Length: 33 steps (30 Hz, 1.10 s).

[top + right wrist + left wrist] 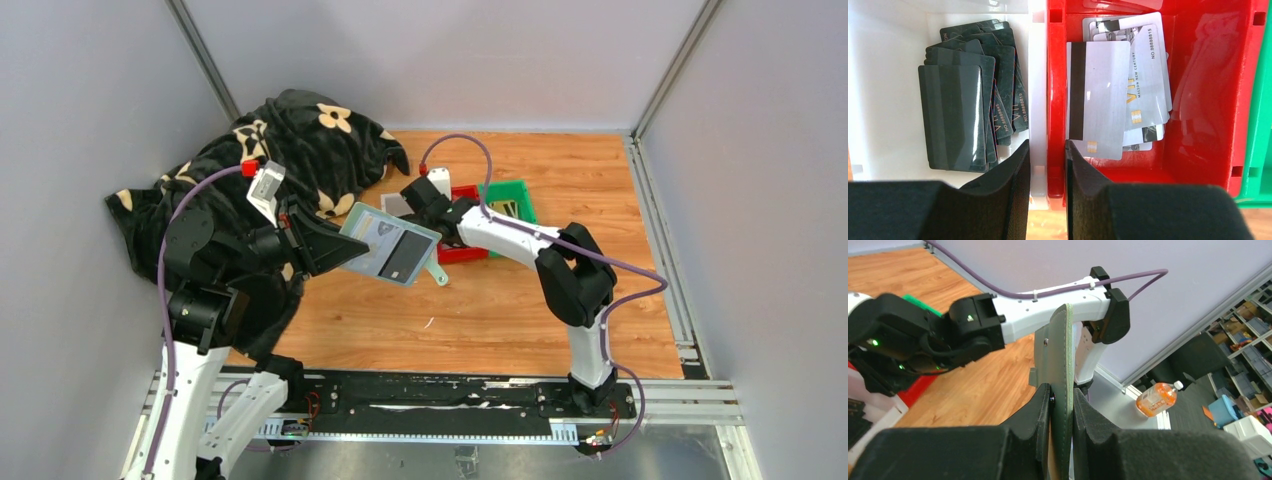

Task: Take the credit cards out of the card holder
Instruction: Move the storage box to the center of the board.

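Observation:
The card holder (372,232) hangs open in the air, its pale teal inside facing up with dark cards (398,262) in its slots. My left gripper (335,245) is shut on its left edge. In the left wrist view the holder (1060,355) stands edge-on between the pads of the left gripper (1062,400). My right gripper (415,193) is shut on the walls where the white and red trays meet. In its wrist view the right gripper (1048,155) has the touching walls of the two trays between its jaws. Black credit cards (955,117) lie in the white tray (888,75). Silvery-white cards (1108,100) lie in the red tray (1208,100).
A green tray (508,205) holding gold cards sits right of the red tray (462,253). A black flowered blanket (290,140) is heaped at the back left, under the left arm. Grey walls close in the wooden table (500,310) on three sides.

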Motion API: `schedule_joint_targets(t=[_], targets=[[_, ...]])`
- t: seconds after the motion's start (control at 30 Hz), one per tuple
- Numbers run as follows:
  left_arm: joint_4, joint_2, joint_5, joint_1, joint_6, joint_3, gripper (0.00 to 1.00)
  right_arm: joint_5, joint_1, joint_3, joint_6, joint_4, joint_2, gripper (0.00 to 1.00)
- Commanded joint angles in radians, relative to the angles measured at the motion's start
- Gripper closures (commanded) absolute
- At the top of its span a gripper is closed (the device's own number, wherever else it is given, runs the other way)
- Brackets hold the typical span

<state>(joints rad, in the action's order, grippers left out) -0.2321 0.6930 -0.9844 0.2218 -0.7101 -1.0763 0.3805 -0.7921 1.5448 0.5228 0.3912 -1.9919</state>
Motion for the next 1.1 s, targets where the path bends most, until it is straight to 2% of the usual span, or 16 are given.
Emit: schedule_joint_targets(t=[0.0, 0.2, 0.3, 0.43, 0.57, 0.67, 0.83, 0.97, 1.07], targets=[[0.033, -0.017, -0.020, -0.007, 0.000, -0.026, 1.00, 0.059, -0.073, -0.107, 0.142, 0.045, 0.034, 1.00], [0.029, -0.024, -0.025, -0.007, -0.002, -0.024, 1.00, 0.111, -0.131, -0.149, 0.260, 0.055, 0.069, 0.99], [0.023, -0.028, -0.028, -0.007, 0.001, -0.024, 1.00, 0.119, -0.131, -0.156, 0.307, 0.050, 0.098, 0.91], [0.005, -0.033, -0.030, -0.007, 0.019, -0.024, 1.00, 0.132, -0.130, -0.126, 0.316, 0.069, 0.135, 0.63], [-0.022, -0.030, -0.027, -0.007, 0.048, -0.024, 1.00, 0.078, -0.117, -0.094, 0.240, 0.070, 0.204, 0.38], [-0.066, -0.019, -0.030, -0.007, 0.098, -0.031, 1.00, -0.016, -0.103, -0.095, 0.150, 0.049, 0.282, 0.24], [-0.147, -0.014, -0.071, -0.007, 0.226, -0.036, 1.00, -0.307, -0.045, -0.122, -0.078, 0.034, 0.436, 0.22], [-0.299, -0.010, -0.112, -0.007, 0.413, -0.049, 1.00, -0.516, 0.043, -0.160, -0.263, 0.019, 0.617, 0.21], [-0.413, 0.012, -0.168, -0.007, 0.532, -0.045, 1.00, -0.649, 0.054, -0.147, -0.364, -0.006, 0.708, 0.21]])
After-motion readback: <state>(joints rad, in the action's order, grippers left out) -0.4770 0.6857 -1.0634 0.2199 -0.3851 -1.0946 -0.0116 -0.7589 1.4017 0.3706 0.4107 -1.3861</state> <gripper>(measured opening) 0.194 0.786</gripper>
